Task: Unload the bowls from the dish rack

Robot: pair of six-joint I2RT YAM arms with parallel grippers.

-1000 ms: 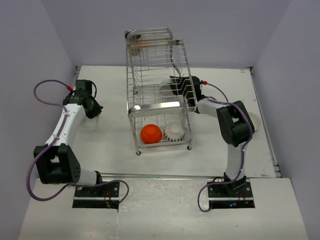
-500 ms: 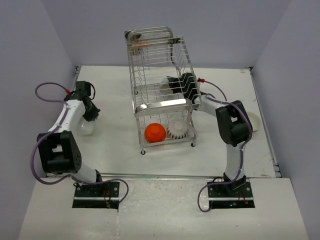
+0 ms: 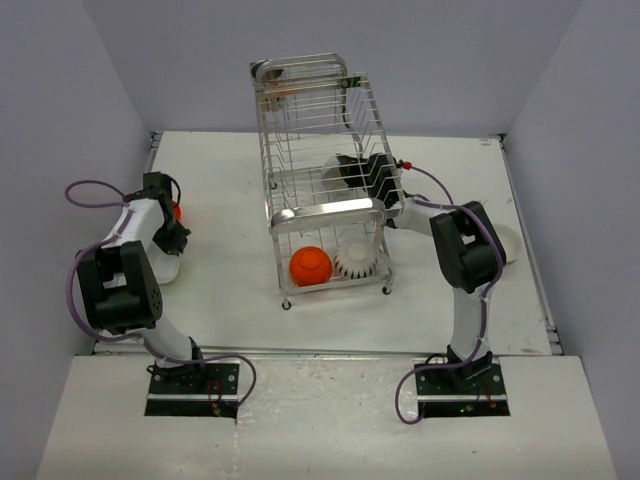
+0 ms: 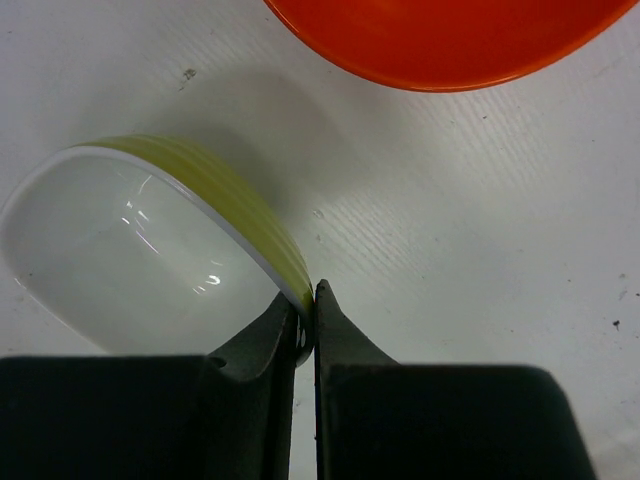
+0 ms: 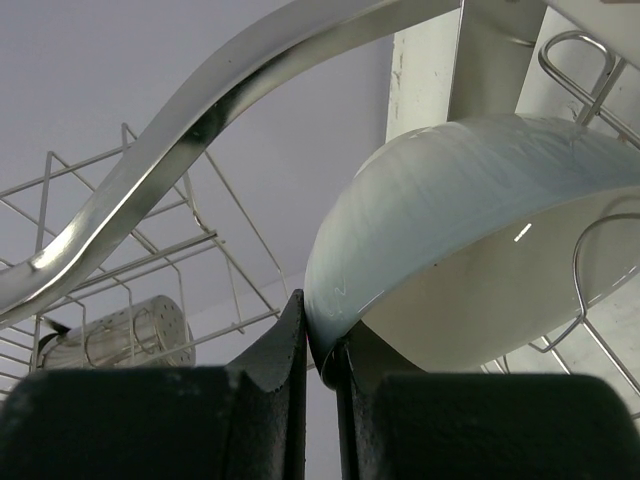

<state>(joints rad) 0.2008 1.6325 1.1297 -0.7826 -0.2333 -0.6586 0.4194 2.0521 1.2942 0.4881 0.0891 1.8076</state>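
Left wrist view first. The desk-side orange bowl (image 4: 450, 40) is cut off by the top edge, so we only get its lower curve. The left hand (image 4: 308, 303) is clamped on the rim of the green-sided bowl (image 4: 140, 250), one finger inside and one outside. That bowl is white inside and tilted over the desk (image 4: 480, 250), lower left of frame. We can't tell whether it touches the surface.

From the top cam that hand is in view at the end of its arm at the left. Only a sliver of orange and a pale patch peek out beside it.

Over to the right wrist view. The right hand (image 5: 320, 335) is pinched on the rim of the white bowl (image 5: 470, 250), which fills the right half and is cut by the frame edge. Wires cross in front of it and the shiny flat bar (image 5: 200, 130) sweeps across upper left. A perforated cylinder (image 5: 140, 335) shows lower left, blurry.

Top cam, centre: the dish rack (image 3: 325, 205) stands on the desk w/ the right arm reaching into its middle tier from the right. The lower tier holds the lower-tier orange bowl (image 3: 310, 265) and, just beside it on the right, the ribbed white bowl (image 3: 355, 262). There's something orange on the top tier (image 3: 280, 95), too barred over to identify. At mid-right a pale round shape (image 3: 513, 245) is half hidden behind the right arm.
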